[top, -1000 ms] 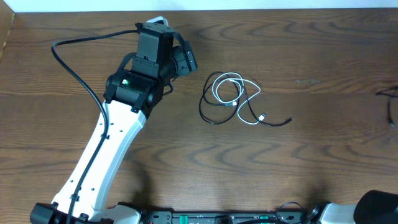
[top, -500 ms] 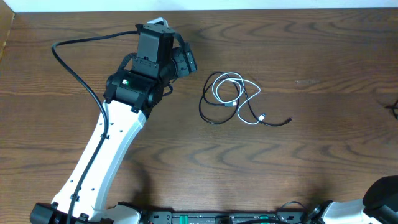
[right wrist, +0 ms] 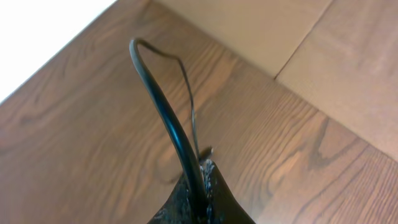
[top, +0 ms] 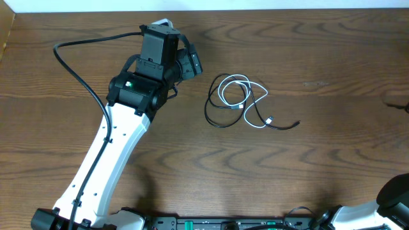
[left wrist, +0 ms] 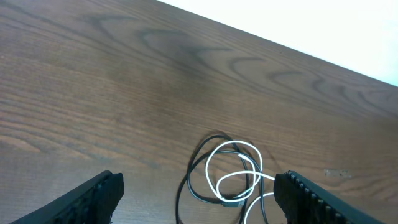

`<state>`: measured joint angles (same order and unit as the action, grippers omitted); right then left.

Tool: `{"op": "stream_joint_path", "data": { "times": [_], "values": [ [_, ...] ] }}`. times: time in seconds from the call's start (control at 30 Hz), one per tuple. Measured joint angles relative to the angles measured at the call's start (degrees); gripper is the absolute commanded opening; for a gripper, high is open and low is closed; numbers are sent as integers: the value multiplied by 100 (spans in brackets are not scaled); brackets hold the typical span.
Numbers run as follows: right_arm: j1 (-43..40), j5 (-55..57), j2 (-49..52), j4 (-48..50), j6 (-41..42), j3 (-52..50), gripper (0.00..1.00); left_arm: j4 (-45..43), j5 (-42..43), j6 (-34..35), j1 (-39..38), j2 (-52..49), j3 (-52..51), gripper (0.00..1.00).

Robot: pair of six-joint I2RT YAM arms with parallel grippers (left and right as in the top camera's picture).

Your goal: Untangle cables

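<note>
**Cables.** The white cable (top: 238,79) and the black cable (top: 284,126) are lying tangled near the middle of the table (top: 332,160). The white coil is overlapping the wider black loop, and both tails are trailing toward my right. The black tail is ending in a small plug.

**Overhead view.** This view is showing the whole tangle and my left arm (top: 108,153) reaching in on its left side, near it but apart from it. The wrist housing is hiding my fingers here.

**Left wrist view.** This view is supplying what the overhead one cannot. My left claw (left wrist: 202,196) is standing wide open and holding nothing, with one dark finger showing at each lower corner. The looped part of the tangle is lying ahead of the claw, in line with the gap between the fingers and touching neither.

**Right wrist view.** My right claw (right wrist: 202,180) is pressing fully closed. A thick black wire (right wrist: 163,106) is rising from its tips and arching over the table's far corner. I cannot tell whether the tips are pinching that wire. In the overhead view my right arm (top: 393,198) is sitting at the lower right edge, well apart from the cables.
</note>
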<state>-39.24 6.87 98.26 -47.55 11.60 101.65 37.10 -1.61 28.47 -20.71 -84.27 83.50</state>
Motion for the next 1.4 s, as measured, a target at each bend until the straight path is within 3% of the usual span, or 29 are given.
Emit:
{"op": "stream_joint_path", "data": {
  "times": [0.17, 0.63, 0.77, 0.97, 1.27, 1.4],
  "values": [
    [-42, 286, 195, 822, 256, -2, 1, 2, 0, 0, 0, 0, 0, 83],
    [-361, 94, 592, 4627, 398, -11, 1, -22, -7, 0, 0, 0, 0, 82],
    [-358, 15, 927, 4865, 415, 4, 1, -208, -7, 0, 0, 0, 0, 82],
    [-385, -146, 1947, 4321, 420, 17, 1, -457, -7, 0, 0, -2, 0, 82],
    [-483, -481, 2511, 3574, 306, -7, 31, -476, -7, 0, 0, -138, 0, 82],
    [-490, -544, 2511, 2905, 98, 96, 57, -476, -7, 0, 0, -146, 0, 82]
  ]
}}
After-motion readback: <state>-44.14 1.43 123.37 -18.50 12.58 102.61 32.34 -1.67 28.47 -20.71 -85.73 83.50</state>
